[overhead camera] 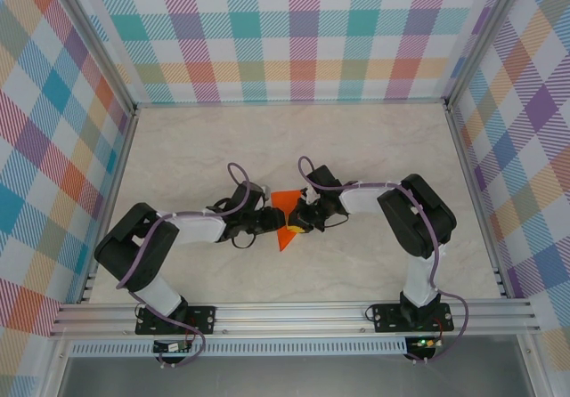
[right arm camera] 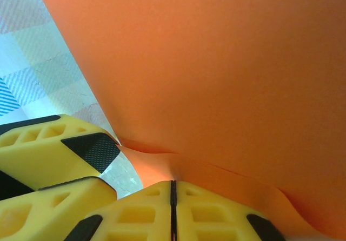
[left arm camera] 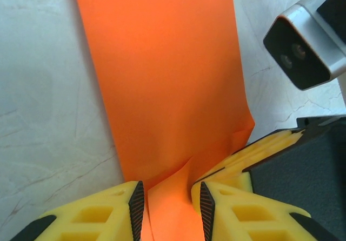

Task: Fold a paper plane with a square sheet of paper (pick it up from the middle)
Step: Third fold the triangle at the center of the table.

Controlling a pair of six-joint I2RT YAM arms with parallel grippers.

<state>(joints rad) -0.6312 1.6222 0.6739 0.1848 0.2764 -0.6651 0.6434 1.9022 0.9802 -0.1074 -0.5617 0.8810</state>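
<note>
The square sheet of paper (overhead camera: 286, 204) is bright orange, folded and raised between my two grippers at the table's middle. My left gripper (overhead camera: 270, 223) meets it from the left. In the left wrist view the sheet (left arm camera: 162, 79) runs away from me, and a creased fold of it lies in the gap of the left gripper (left arm camera: 168, 198), whose jaws stand apart. My right gripper (overhead camera: 301, 222) comes in from the right. In the right wrist view the right gripper (right arm camera: 173, 189) is pressed shut, pinching a puckered edge of the sheet (right arm camera: 216, 62).
The pale marbled table (overhead camera: 374, 148) is ringed by checked walls (overhead camera: 294, 41) and a metal rail (overhead camera: 294, 312) at the near edge. The right arm's finger (left arm camera: 265, 149) and its wrist camera (left arm camera: 303, 46) sit close beside the left jaws. The left fingers (right arm camera: 54, 154) show beside the right jaws.
</note>
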